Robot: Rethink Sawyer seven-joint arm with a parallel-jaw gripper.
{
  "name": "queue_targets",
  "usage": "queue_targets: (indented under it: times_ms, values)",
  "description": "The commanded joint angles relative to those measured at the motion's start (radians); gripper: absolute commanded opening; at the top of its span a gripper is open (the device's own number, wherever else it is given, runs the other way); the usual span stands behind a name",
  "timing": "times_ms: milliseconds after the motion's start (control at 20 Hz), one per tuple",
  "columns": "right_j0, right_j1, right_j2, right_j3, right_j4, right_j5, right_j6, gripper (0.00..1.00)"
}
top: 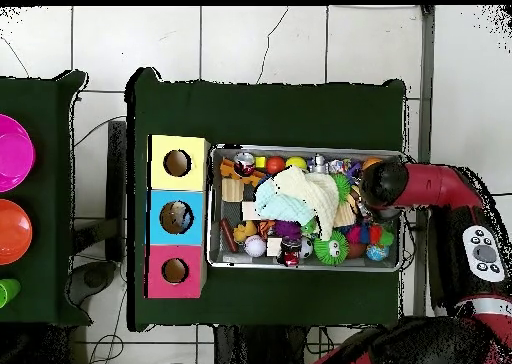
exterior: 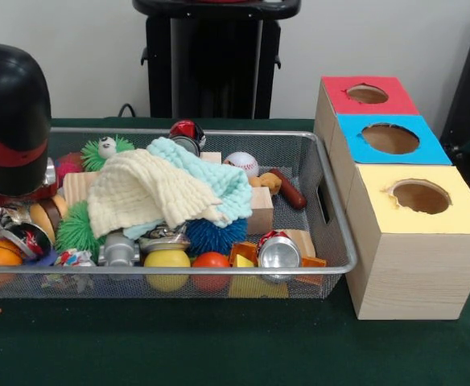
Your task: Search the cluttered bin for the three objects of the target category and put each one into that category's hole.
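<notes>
The wire-mesh bin (exterior: 331, 241) sits on the green desk (exterior: 219, 346) beside a row of three boxes with holes: red (exterior: 368, 94), blue (exterior: 389, 138) and yellow (exterior: 420, 196). The target category is not stated, so the three wanted items cannot be named with certainty. The arm's black and red end (exterior: 10, 121) stands low over the bin's end furthest from the boxes; the claw beneath it is buried among the clutter, and whether its fingers are apart or together cannot be told from either view. A cream cloth (exterior: 142, 197) and a pale blue cloth (exterior: 211, 173) lie draped over the middle of the bin, hiding whatever is under them; both are limp and light and would need pinching at a raised fold to be lifted aside. The spiky rubber balls, green (exterior: 78, 229) and blue (exterior: 215, 236), are judged soft and forgiving to grip anywhere. The smooth yellow ball (exterior: 167, 259), the orange-red ball (exterior: 211, 260) and the baseball (exterior: 241, 163) are round and likely to slip unless taken squarely across the middle. The metal can (exterior: 277, 251) appears rigid, light and slick, best gripped across its body. The wooden blocks (exterior: 261, 211) are stiff with flat faces, the easiest hold.
</notes>
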State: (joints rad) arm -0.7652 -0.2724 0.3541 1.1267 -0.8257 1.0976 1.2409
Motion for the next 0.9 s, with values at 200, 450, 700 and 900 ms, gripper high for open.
queue_targets:
  times_ms: [200, 450, 700, 900]
  values:
    - [-0.032, 0.236, 0.071, -0.02, -0.125, -0.352, -0.206, 0.0]
    - [-0.034, 0.234, 0.071, -0.015, -0.122, -0.349, -0.216, 0.0]
    - [-0.021, 0.234, 0.061, -0.025, -0.118, -0.309, -0.21, 0.0]
    - [-0.006, 0.237, 0.05, -0.041, -0.121, -0.276, -0.202, 0.0]
